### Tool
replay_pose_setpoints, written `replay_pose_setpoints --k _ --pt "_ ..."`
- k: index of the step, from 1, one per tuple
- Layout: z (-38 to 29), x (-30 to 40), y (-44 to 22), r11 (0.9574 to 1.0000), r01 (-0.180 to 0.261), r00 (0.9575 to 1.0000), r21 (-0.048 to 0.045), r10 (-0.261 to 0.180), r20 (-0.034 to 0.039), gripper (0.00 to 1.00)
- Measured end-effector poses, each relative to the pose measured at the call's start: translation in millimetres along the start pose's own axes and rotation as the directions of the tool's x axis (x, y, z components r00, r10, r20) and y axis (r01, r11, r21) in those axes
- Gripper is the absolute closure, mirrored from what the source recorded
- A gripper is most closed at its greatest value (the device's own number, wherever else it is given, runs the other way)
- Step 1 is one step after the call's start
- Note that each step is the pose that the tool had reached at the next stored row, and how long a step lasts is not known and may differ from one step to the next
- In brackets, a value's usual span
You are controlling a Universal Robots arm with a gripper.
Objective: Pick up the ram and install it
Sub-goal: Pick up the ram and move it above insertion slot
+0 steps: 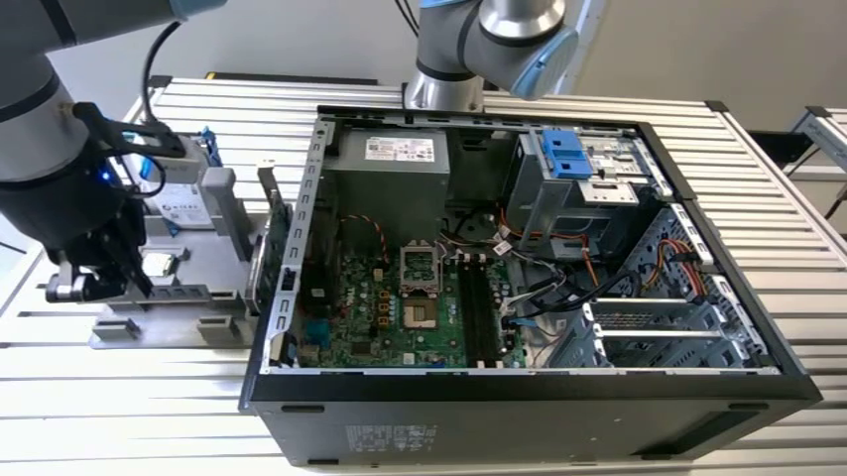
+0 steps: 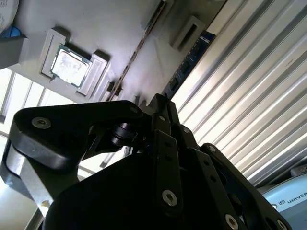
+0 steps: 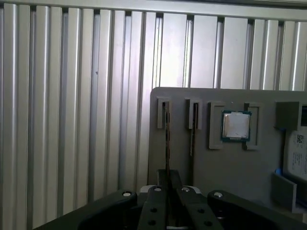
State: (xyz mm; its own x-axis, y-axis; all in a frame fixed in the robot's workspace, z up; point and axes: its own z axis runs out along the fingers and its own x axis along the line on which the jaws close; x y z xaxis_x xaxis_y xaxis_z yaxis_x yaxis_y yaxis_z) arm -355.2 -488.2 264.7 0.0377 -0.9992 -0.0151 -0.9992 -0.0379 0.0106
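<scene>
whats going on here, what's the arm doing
A robot arm has its gripper down at the grey parts holder, which sits to the exterior view's left of the open computer case. In the first wrist view the gripper is closed on the ram, which it holds on edge above its slot in the holder. The ram is lifted out, but nothing has gone into the motherboard.

ribbed metal table [image 1: 133,397] with open computer case [image 1: 530,421] and grey parts tray [image 1: 173,329] on top
</scene>
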Motion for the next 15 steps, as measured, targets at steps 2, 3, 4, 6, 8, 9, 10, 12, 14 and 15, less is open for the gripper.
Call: replay_pose_setpoints --k 2,3,4,6,8,9,10,12,14,15 --pt "-3.2 -0.1 0.0 1.0 0.0 1.0 0.0001 0.0 0.0001 1.0" --pt "-4.9 -0.1 0.0 1.0 0.0 1.0 0.0 0.0 0.0 1.0" --pt "-6.3 -0.1 0.0 1.0 0.0 1.0 0.0 0.0 0.0 1.0" --pt "-9.1 -0.2 0.1 1.0 0.0 1.0 0.0 0.0 0.0 1.0" --pt "-11.5 -0.2 0.1 1.0 0.0 1.0 0.0 0.0 0.0001 1.0" --pt "-12.7 -0.2 0.1 1.0 0.0 1.0 0.0 0.0 0.0 1.0" --pt "-14.0 -0.2 0.1 1.0 0.0 1.0 0.0 0.0 0.0 1.0" --pt "-16.6 -0.3 0.2 1.0 0.0 1.0 0.0 0.0 0.0 1.0" --pt "-19.2 -0.3 0.2 1.0 0.0 1.0 0.0 0.0 0.0 1.0" --pt "-20.4 -0.3 0.2 1.0 0.0 1.0 0.0001 0.0 0.0001 1.0"
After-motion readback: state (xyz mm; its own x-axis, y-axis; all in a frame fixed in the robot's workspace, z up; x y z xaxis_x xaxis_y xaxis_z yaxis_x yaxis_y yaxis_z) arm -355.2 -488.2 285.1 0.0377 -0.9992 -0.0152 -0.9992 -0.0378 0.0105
